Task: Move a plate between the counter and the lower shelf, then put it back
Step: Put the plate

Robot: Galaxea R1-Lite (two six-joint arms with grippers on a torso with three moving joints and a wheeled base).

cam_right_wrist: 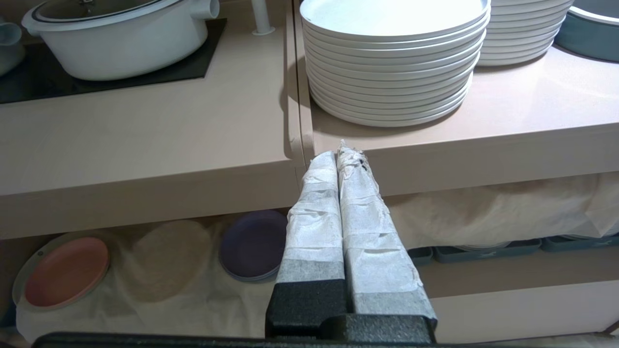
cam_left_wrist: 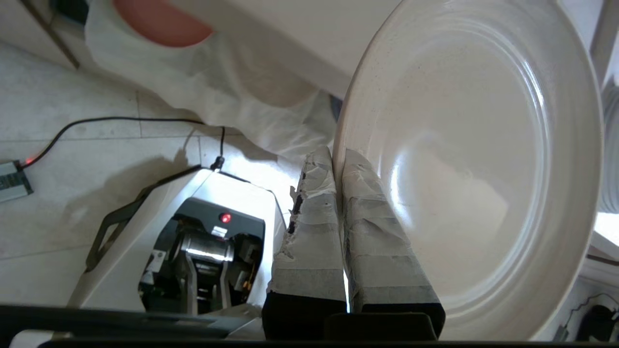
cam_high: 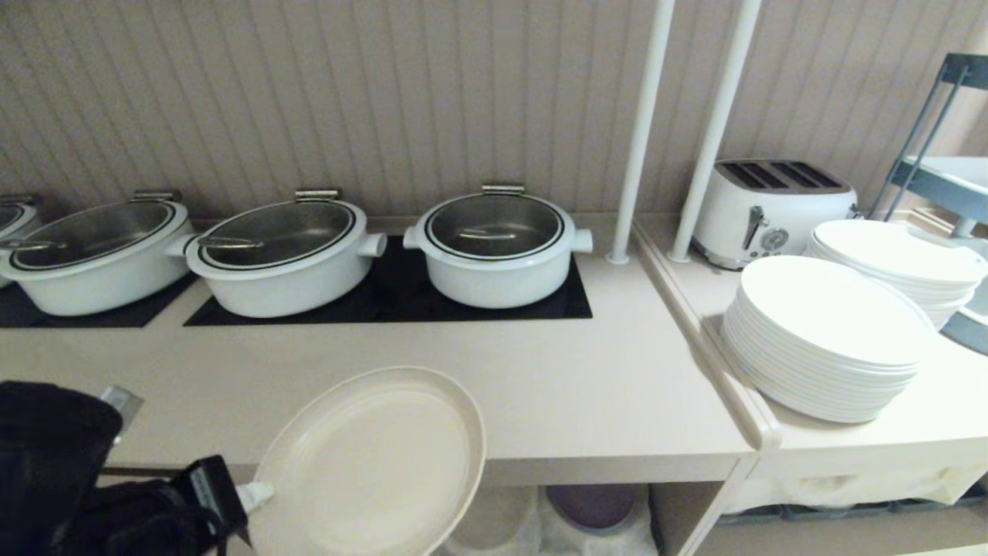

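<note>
Gripping glossy round cream plate [cam_left_wrist: 474, 159] by its low rim, left gripper [cam_left_wrist: 338, 159] tape-wrapped fingers clamped, tilted before smooth beige counter [cam_high: 602, 386] edge, right gripper [cam_right_wrist: 338, 154] pressed together, empty.

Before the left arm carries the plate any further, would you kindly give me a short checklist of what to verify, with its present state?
1. Left gripper shut on the plate rim: ok.
2. Plate whole, nothing lying on it: ok.
3. Plate level: not ok, it is tilted.
4. Bare counter behind the plate, in front of the pots: ok.
5. Room on the lower shelf cloth between the pink plate and purple plate: not ok, a beige plate is there.
6. Right gripper shut, empty, away from the plate: ok.
</note>
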